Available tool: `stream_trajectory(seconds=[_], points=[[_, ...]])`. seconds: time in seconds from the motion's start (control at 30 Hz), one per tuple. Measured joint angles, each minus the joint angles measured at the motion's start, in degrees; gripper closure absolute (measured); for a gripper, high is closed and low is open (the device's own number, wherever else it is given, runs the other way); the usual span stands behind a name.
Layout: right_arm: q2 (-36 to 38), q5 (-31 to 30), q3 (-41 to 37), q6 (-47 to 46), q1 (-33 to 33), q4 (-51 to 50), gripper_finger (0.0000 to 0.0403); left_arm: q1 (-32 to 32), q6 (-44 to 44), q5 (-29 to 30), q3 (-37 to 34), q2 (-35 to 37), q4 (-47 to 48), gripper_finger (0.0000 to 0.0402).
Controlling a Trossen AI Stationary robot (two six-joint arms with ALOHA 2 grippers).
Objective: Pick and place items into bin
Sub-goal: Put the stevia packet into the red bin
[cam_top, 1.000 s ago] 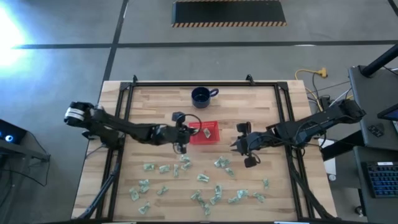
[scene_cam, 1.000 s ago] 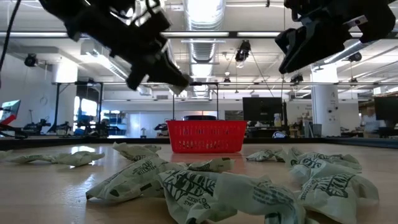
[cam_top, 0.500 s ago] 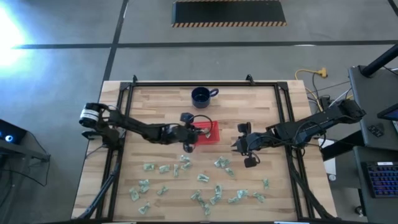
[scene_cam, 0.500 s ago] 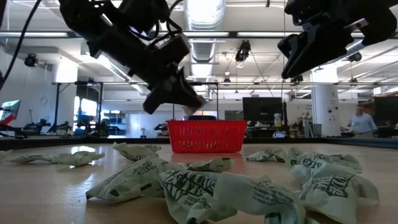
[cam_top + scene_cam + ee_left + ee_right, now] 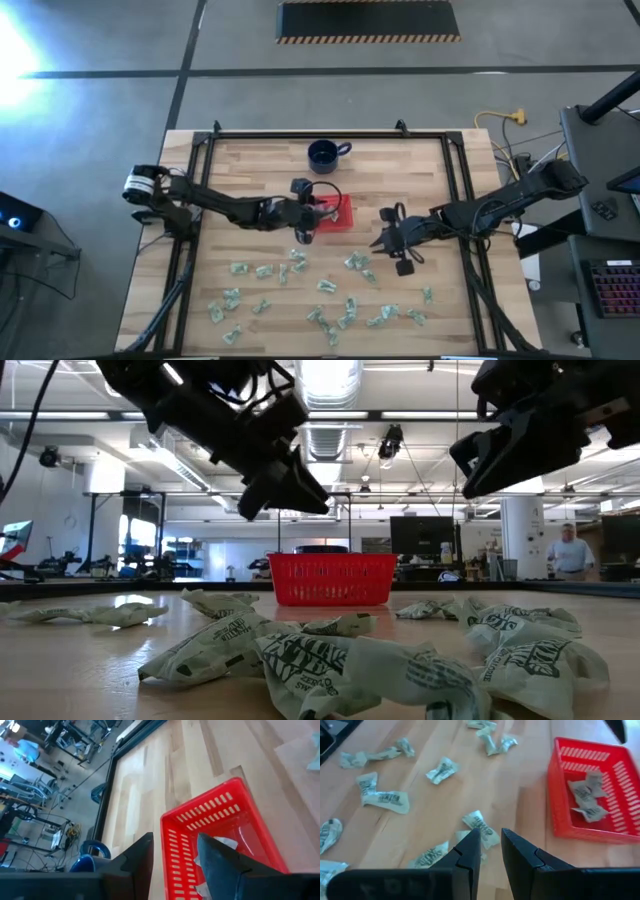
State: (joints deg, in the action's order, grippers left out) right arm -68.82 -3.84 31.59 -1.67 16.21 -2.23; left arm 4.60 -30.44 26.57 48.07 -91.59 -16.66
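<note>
Our left gripper (image 5: 305, 228) hangs over the near left edge of the red bin (image 5: 342, 215), its fingers parted and empty. Wrappers (image 5: 586, 795) lie inside the bin. Our right gripper (image 5: 392, 244), nearly closed and empty, hovers nearest a loose wrapper (image 5: 357, 262) below it. A second ago the left gripper was shut, left of the bin.

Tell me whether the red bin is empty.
Not empty: the red bin holds a few crumpled wrappers, visible in the right wrist view.
</note>
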Motion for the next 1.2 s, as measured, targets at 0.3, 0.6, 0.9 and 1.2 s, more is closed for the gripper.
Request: stream_trajectory(seconds=[0.3, 0.6, 0.9, 1.2], points=[[-0.24, 0.01, -5.46, -0.07, 0.43, 8.43, 0.0335, 2.58, 0.13, 0.31, -0.74, 4.70, 2.89, 0.0264], [-9.02, 0.00, -5.16, 0.91, 0.43, 11.90, 0.0326, 4.72, 3.79, 0.30, -1.02, 10.19, 8.66, 0.0264], [-17.87, -0.13, -0.27, 3.21, 0.43, 11.29, 0.0290, 6.19, 7.31, 0.36, -3.26, 15.71, 11.14, 0.0264], [-23.01, 0.88, 1.84, 2.86, 0.43, 7.86, 0.0269, 6.85, 12.34, 0.36, -3.41, 18.98, 18.50, 0.0264]])
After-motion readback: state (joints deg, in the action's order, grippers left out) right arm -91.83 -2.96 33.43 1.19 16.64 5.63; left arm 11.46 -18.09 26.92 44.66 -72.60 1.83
